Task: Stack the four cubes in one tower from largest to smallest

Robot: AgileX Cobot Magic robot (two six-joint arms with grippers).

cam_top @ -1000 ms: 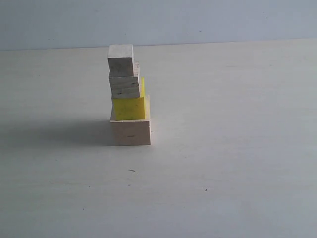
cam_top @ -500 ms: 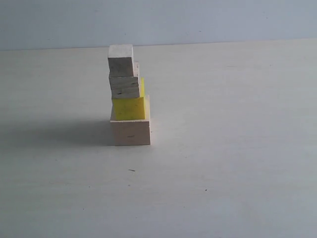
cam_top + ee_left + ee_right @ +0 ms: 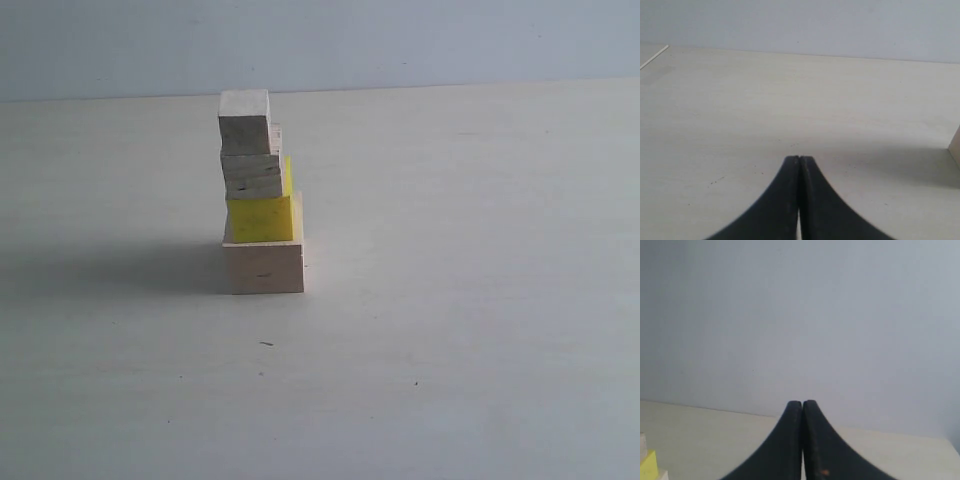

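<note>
In the exterior view the tower stands left of centre on the pale table. Its base is the large pale wood cube (image 3: 263,267). On that sits the yellow cube (image 3: 261,217), then a small pale wood cube (image 3: 252,175), and the smallest pale cube (image 3: 245,122) on top, shifted slightly left. Neither arm appears in the exterior view. My left gripper (image 3: 799,158) is shut with nothing in it, low over bare table, and an edge of the large cube (image 3: 955,146) shows at that view's border. My right gripper (image 3: 802,403) is shut and empty; the yellow cube (image 3: 647,464) peeks in at that view's corner.
The pale table (image 3: 450,300) stretches wide around the tower, with a grey wall (image 3: 400,40) behind it. The tower casts a shadow to its left in the exterior view. A table edge line (image 3: 654,56) shows in the left wrist view.
</note>
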